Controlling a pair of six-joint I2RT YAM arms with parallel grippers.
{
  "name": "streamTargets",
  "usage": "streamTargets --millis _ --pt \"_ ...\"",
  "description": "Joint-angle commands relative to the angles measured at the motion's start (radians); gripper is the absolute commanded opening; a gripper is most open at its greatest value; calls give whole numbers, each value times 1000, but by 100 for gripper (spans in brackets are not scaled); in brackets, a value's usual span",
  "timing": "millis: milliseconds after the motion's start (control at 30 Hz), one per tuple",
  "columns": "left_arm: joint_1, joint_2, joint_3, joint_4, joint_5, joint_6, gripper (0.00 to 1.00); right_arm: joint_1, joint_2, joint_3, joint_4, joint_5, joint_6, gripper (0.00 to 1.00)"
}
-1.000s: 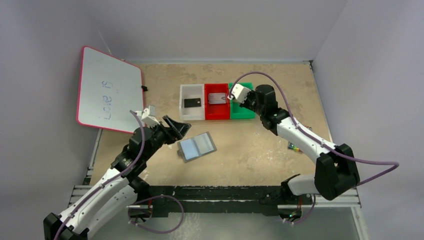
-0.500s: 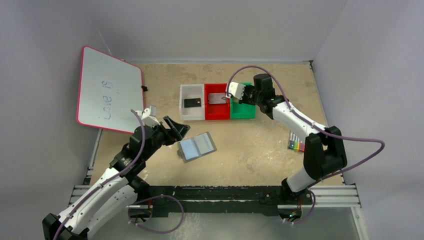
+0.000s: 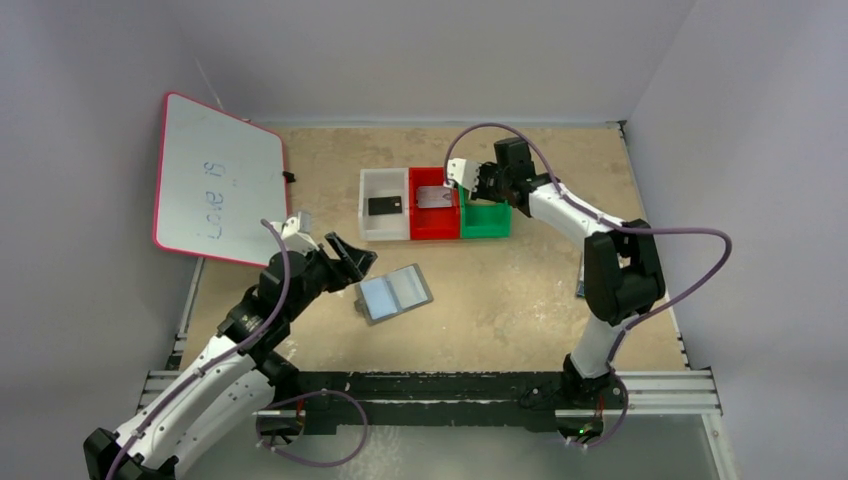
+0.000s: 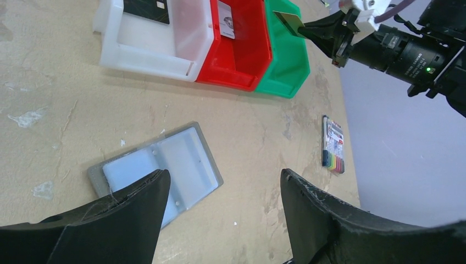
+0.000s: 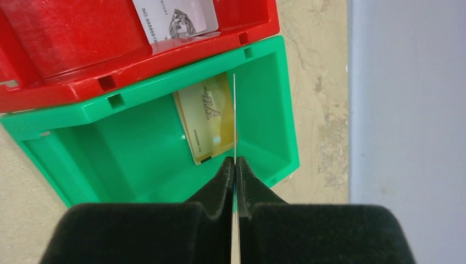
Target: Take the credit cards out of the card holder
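Observation:
The card holder point(image 3: 394, 293) point(image 4: 165, 165) lies open on the table, its pale pockets facing up. My left gripper point(image 3: 357, 257) point(image 4: 224, 176) hovers open just left of it, holding nothing. My right gripper point(image 3: 468, 186) point(image 5: 234, 160) is shut on a gold credit card point(image 4: 289, 22), seen edge-on point(image 5: 234, 115), above the green tray point(image 3: 487, 231) point(image 5: 137, 93). A gold card face point(image 5: 206, 118) shows on that tray's floor; I cannot tell if it is a reflection. A black card point(image 3: 384, 206) lies in the white tray point(image 3: 384, 236). A silver card point(image 3: 433, 196) point(image 5: 173, 16) lies in the red tray point(image 3: 434, 233).
A pink-rimmed whiteboard point(image 3: 215, 180) leans at the far left. A multicoloured marker pack point(image 4: 334, 144) lies on the table to the right, mostly hidden behind the right arm in the top view. The three trays stand side by side at the back middle.
The right arm has swung in, elbow rising, carrying the gold card left over the green tray. The left gripper and the card holder have stayed put.

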Motion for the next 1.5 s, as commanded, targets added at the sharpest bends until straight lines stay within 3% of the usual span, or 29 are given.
streamTargets --millis 0,400,933,1467 --pt "-1 -23 41 11 -27 11 73 -8 35 78 -37 9 -22 0" --pt "-1 3 50 -1 -42 15 73 -8 157 147 -2 29 -6 3" --pt "-1 15 48 -8 -54 11 73 -6 224 96 196 126 -44 7" --pt "-1 35 42 -3 -36 0 73 -7 219 88 143 79 -88 14"
